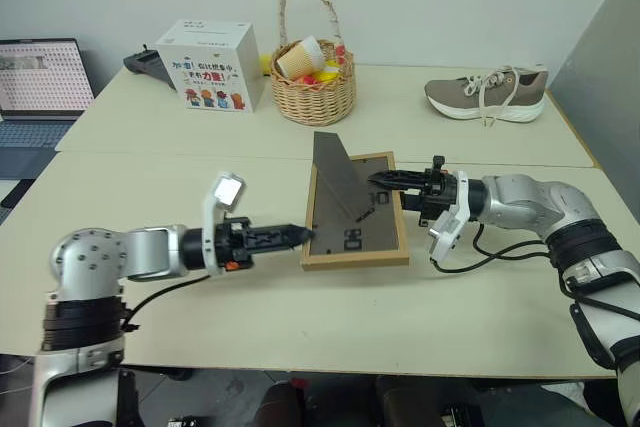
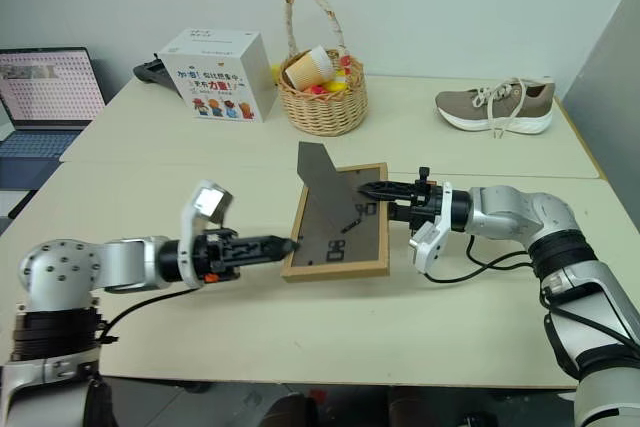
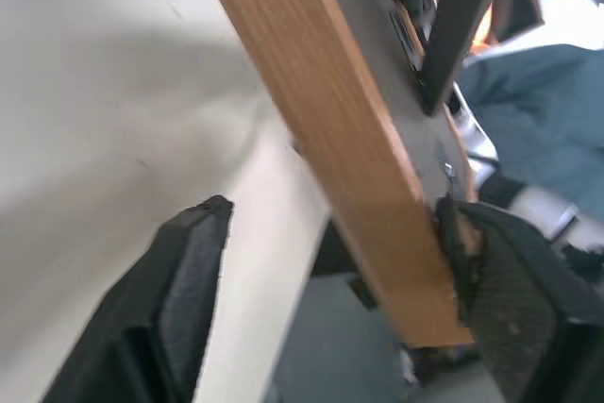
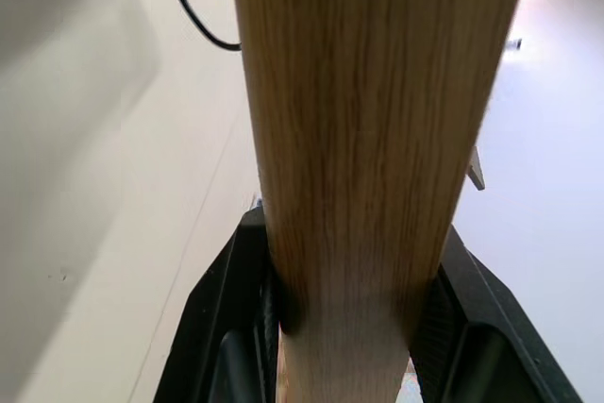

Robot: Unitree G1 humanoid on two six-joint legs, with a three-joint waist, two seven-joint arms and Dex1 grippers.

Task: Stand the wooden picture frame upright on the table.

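Leftmost, the left gripper [image 1: 296, 236] has its two black fingers spread apart, tips at the near left edge of the small light-wood picture frame [image 1: 354, 250]; in its wrist view one finger [image 3: 500, 280] touches the wood, the other stands clear. One frame, held up above the pale beige table [image 1: 300, 317], dark panel showing, triangular stand [image 1: 338, 172] raised. Right gripper [image 1: 385, 179] reaches in level from the right, clamped on the frame's right border. Contact at the left tips is hard to judge from the head views.
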